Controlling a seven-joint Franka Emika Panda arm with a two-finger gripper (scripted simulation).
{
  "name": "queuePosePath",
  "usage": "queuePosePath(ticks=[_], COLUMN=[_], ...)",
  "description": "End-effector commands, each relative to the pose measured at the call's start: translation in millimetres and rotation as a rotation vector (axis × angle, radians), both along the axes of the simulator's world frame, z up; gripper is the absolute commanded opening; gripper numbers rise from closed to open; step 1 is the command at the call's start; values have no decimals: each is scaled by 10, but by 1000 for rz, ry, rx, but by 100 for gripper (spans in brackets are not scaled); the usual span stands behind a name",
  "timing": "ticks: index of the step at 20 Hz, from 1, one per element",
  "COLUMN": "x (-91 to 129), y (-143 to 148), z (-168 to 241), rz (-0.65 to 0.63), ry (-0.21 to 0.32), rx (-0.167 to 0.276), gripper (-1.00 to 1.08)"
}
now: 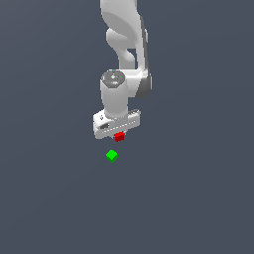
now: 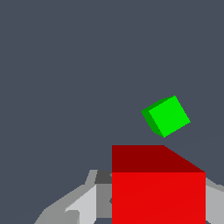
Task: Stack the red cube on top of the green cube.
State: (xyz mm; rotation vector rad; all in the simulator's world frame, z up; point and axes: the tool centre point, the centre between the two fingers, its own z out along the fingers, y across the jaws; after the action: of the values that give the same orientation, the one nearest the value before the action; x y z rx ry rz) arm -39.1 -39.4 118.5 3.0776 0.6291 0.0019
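The red cube (image 1: 119, 136) sits directly under the white gripper (image 1: 118, 132), between its fingers. In the wrist view the red cube (image 2: 158, 188) fills the space between the two grey fingers (image 2: 85, 203), which press against its sides, so the gripper (image 2: 157, 210) is shut on it. The green cube (image 1: 112, 156) lies on the dark floor a short way in front of the red cube and slightly toward the exterior view's left. In the wrist view the green cube (image 2: 167, 116) is rotated relative to the red one and lies apart from it. The red cube is off the floor.
The white arm (image 1: 126, 44) rises behind the gripper toward the top of the exterior view. The plain dark grey floor (image 1: 198, 198) surrounds the cubes, with no other objects in view.
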Motion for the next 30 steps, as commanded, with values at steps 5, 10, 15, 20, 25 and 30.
queuePosePath(ticks=[5,10,15,20,25,30], x=[56,190,383,522,585,591], y=[-36,-120,-236,-315,-347,-351], z=[-59,-197,-384,-511,-561,-568], rz=[0,0,0,0,0,0], ry=[0,1,1,1,1,1], rx=[0,-1,-1,-1,-1,0], gripper=[-100,-100,-100,-100,-100,100])
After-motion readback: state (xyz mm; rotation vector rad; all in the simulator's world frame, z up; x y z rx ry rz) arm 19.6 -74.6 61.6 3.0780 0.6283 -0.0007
